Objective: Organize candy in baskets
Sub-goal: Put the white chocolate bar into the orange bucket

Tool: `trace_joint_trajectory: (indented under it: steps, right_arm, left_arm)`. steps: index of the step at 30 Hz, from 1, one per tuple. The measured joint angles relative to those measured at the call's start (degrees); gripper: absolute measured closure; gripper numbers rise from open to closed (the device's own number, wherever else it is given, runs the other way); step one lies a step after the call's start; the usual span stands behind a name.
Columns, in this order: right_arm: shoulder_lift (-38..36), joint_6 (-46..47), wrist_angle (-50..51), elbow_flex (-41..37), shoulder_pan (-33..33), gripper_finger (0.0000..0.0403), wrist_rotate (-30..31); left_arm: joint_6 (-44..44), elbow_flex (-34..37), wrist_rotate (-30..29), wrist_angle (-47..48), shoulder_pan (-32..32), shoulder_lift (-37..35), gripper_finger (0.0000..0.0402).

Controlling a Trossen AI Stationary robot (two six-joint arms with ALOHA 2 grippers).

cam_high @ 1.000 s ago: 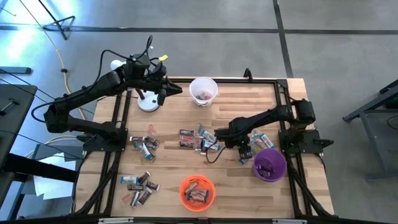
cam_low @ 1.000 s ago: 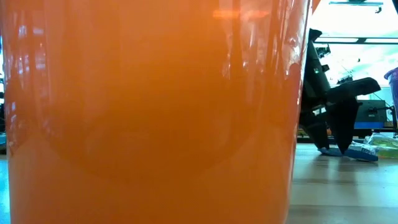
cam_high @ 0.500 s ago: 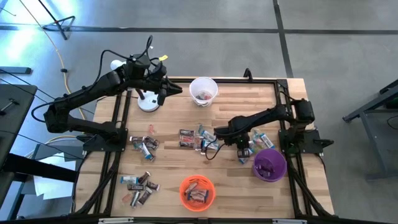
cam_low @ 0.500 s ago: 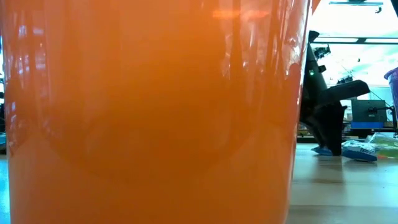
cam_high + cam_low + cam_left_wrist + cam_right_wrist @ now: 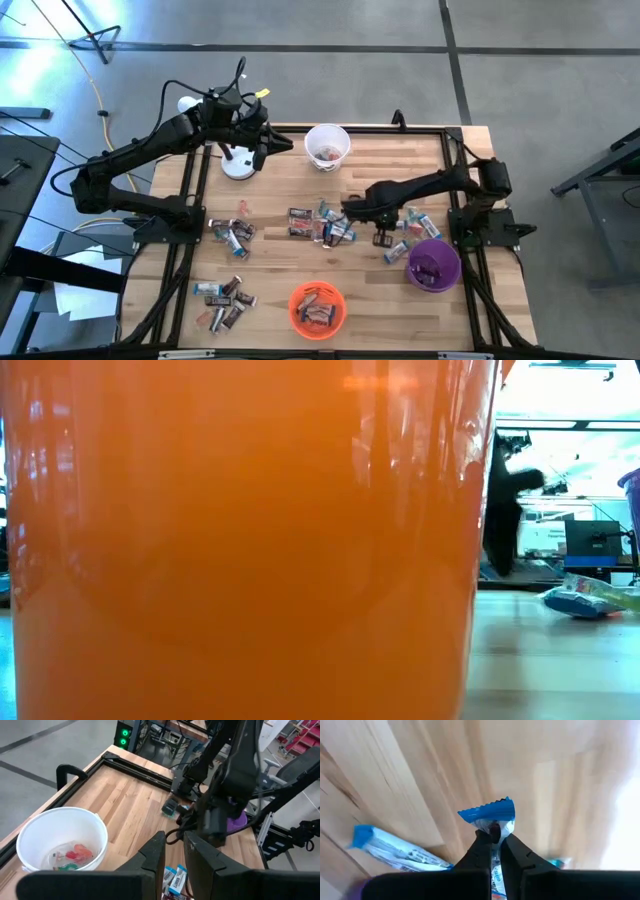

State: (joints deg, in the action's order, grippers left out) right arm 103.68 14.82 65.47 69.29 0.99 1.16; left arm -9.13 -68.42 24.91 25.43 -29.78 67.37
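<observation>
While the orange basket (image 5: 240, 540) fills the low view, right jaws pinch a blue-silver candy (image 5: 487, 815).

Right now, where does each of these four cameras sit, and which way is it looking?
High view: overhead, straight down on the table, both arms, all three buckets.
Low view: at tabletop height, almost blocked by the orange bucket; a dark arm shows behind.
Left wrist view: on the left arm, past the left gripper to the white bucket.
Right wrist view: on the right arm; the right gripper pinches a blue candy.
Shared: high and left wrist views both show the white bucket.
</observation>
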Motion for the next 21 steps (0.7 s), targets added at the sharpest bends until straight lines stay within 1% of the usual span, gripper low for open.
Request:
trace_joint_trajectory:
  steps: [6, 11, 13, 15, 17, 19, 21]
  right_arm:
    - [-0.90, 4.97, 5.53, 10.16, 1.30, 0.0400, -1.14]
    - [-1.06, 3.55, 9.63, 21.49, 4.94, 0.0400, -1.68]
    - [-1.07, 2.13, 9.29, 26.28, 6.60, 0.0399, -2.31]
    - [-1.13, 2.14, 8.90, 31.12, 8.36, 0.0399, -3.28]
    - [-1.18, 3.72, 6.48, 35.00, 10.59, 0.0399, -3.36]
    - [-1.19, 5.94, 4.46, 37.39, 13.28, 0.0399, -2.50]
    - [-1.23, 8.18, 1.19, 37.99, 16.21, 0.0399, -1.49]
  left_arm:
    - [-0.16, 0.00, 0.00, 0.00, 0.00, 0.00, 0.0346]
    - [-0.20, 0.00, -1.57, -0.02, -0.02, 0.00, 0.0346]
    - [-0.15, 0.00, -3.83, -0.02, -0.04, 0.00, 0.0346]
    - [-0.19, 0.00, -4.43, -0.02, -0.04, 0.00, 0.0346]
    - [-0.16, 0.00, -4.36, 0.00, -0.21, 0.00, 0.0346]
    - [-0.24, 0.00, -3.80, 0.00, -0.22, 0.00, 0.0346]
    - [-0.85, 0.00, -3.50, 0.00, -0.22, 0.00, 0.0346]
